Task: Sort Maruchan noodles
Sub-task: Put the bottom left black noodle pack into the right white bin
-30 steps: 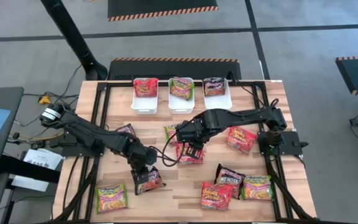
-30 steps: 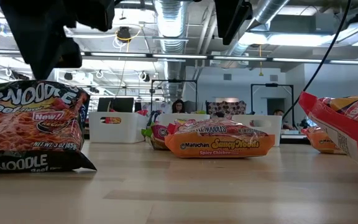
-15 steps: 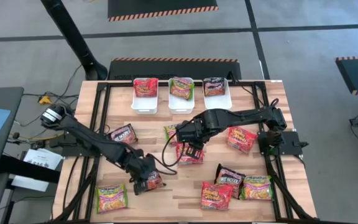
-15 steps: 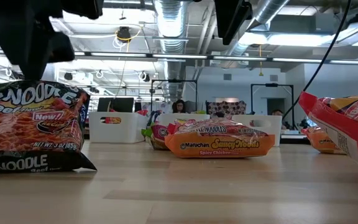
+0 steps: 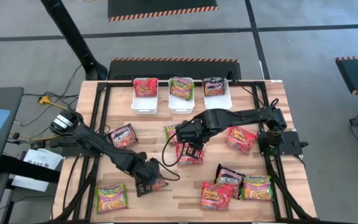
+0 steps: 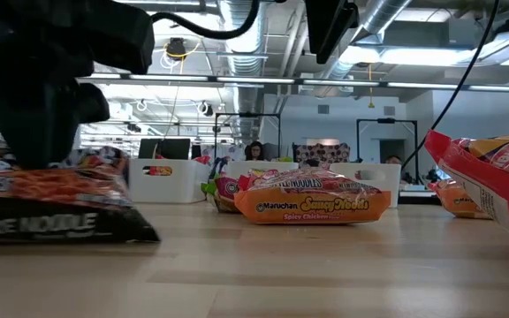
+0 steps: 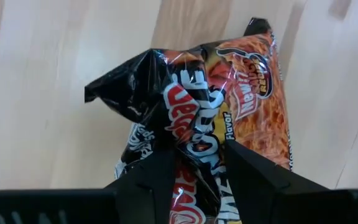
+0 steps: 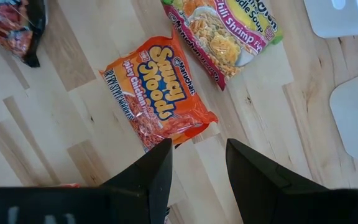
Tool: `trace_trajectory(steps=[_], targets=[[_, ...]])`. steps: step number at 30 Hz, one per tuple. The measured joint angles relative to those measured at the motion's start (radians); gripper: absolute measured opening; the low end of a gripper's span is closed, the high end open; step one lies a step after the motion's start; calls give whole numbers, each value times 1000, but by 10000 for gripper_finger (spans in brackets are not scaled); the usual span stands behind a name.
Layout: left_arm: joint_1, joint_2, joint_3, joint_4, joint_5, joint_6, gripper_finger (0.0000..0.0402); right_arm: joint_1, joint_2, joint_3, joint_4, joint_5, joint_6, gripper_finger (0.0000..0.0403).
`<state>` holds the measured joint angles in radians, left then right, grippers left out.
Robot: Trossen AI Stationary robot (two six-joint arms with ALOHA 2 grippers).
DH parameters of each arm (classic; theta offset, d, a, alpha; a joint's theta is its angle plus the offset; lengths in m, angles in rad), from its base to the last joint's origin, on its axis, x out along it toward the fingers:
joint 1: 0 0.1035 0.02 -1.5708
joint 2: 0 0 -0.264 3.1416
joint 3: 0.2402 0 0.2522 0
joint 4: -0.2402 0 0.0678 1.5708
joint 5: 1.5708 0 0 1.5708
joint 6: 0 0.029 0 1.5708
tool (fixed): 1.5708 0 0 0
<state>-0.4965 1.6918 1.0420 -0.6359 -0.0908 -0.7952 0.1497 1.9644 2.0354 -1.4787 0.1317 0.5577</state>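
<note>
- Nearest the front edge of the table (image 5: 179, 202), a green-yellow packet (image 5: 111, 198) lies at the left, and a red-orange packet (image 5: 216, 195), a black packet (image 5: 229, 176) and another green-yellow packet (image 5: 257, 187) sit together at the right.
- To the right of the left front packet, the left gripper (image 5: 145, 183) is down on a black fire-noodle packet (image 7: 229, 124); in the left wrist view its fingers (image 7: 148, 177) pinch the packet's crumpled end, one on each side, with the rest of the packet lying on the wood.
- From table height, that packet (image 6: 56, 203) lies low and flattened under the dark bulk of the left arm.
- Toward the middle of the table, the right gripper (image 5: 190, 149) hangs over an orange Saucy Noodles packet (image 8: 157, 93); its fingers (image 8: 157, 168) stand apart with nothing between them, above the wood at the packet's edge.
- Beside the orange packet lies a green-edged shrimp packet (image 8: 225, 31), touching it at one corner.
- Left of centre, another black packet (image 5: 123, 134) lies beside the left arm; right of centre, a red packet (image 5: 241, 138) lies beside the right arm.
- Along the far edge stand three white bins (image 5: 145, 107) in a row, each holding a packet: red in the left, green-yellow (image 5: 181, 86) in the middle, black (image 5: 214, 84) in the right.
- Beyond the table, the low view shows a room with people seated far off.
</note>
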Motion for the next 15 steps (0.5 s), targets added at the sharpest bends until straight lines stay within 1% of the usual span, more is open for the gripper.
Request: trace_trajectory(steps=[3,7,8,15], targets=[[4,6,1,-2,-7,4,95,0,0,0,0,0,1,175],[4,5,0,-1,-19,42,25,0,0,0,1,0,3,175],[4,5,0,1,-20,51,13,0,0,0,2,1,6,175],[4,-3,-2,2,-25,120,1,-2,0,0,3,27,26,175]])
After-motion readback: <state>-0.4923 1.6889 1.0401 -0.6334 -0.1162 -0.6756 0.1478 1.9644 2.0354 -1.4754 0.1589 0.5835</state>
